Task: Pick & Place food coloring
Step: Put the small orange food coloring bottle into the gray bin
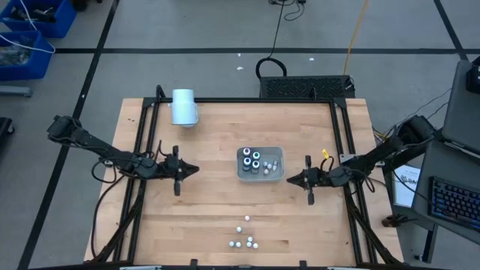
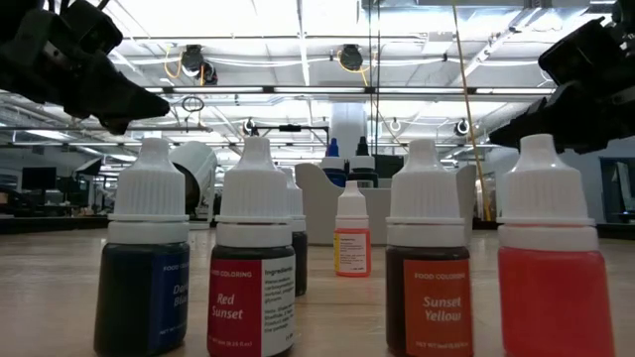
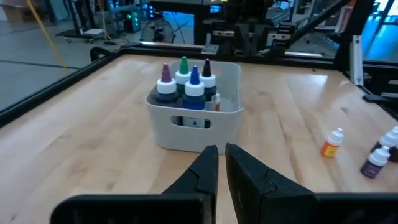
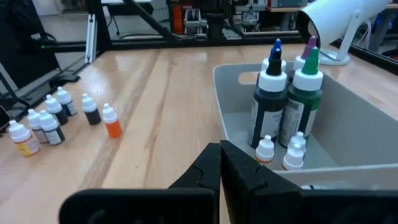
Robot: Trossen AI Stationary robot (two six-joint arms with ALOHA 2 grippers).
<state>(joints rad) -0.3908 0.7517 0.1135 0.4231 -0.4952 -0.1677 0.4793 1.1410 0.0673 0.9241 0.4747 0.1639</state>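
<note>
Left end effector [image 1: 193, 169] hovers empty near the tabletop's [image 1: 210, 225] left edge, fingers nearly together. At the middle, the grey tray [image 1: 260, 175] holds four dark food coloring bottles [image 1: 250, 159]; smaller bottles [image 1: 244, 241] stand by the near edge. Right end effector [image 1: 291, 179], fingers together, sits just beside the tray.

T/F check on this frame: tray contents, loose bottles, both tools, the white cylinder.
1. The tray holds tall bottles with coloured tips. True.
2. All the small bottles are in the tray. False: several small bottles stand loose on the table near its front edge.
3. The left tool is gripping a bottle. False: it is shut on nothing, hanging left of the tray.
4. The right tool is shut and empty, just right of the tray. True.
5. The white cylinder stands inside the tray. False: it sits at the table's far edge, apart from the tray.
</note>
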